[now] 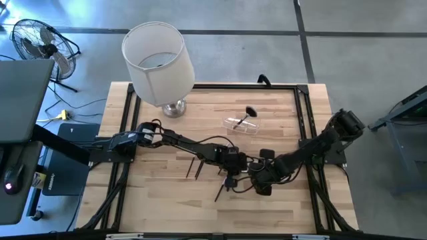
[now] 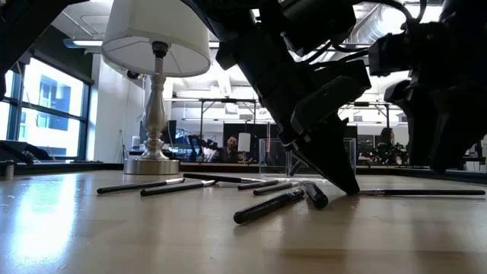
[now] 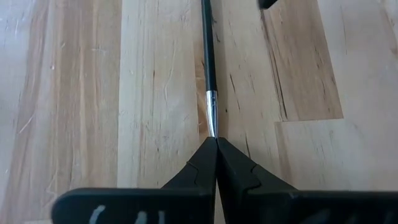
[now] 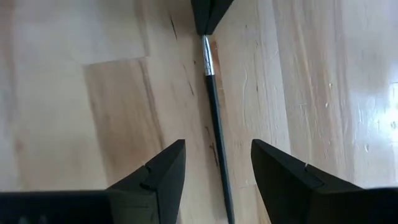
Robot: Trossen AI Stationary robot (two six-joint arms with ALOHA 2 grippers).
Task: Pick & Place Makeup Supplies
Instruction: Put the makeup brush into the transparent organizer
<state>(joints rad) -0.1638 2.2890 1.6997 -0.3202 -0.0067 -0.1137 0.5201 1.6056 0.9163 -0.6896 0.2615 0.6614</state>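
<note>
My left end effector point(image 3: 216, 142) is pressed down on the bench point(image 1: 167, 200), its two fingers brought together on the bristle end of a thin brush point(image 3: 208, 68), whose silver ferrule sits just beyond the fingertips and whose dark handle runs straight away from them. My right end effector point(image 4: 217, 158) faces it from the opposite end of the same brush, fingers spread apart with the handle lying between them (touching neither). In the high view both end effectors meet on the near side of the bench from the lamp point(image 1: 160, 60), toward its right. The other makeup supplies point(image 2: 221, 190) lie flat and loosely scattered on the wood: two dark pieces point(image 1: 195, 167) side by side nearer the lamp's side, one more point(image 1: 223, 191) just in front of the left end effector. A clear, box-like organizer lies between the lamp and the end effectors, with a fluffy-headed brush point(image 1: 248, 115) at it; whether the brush rests inside it I cannot tell.
</note>
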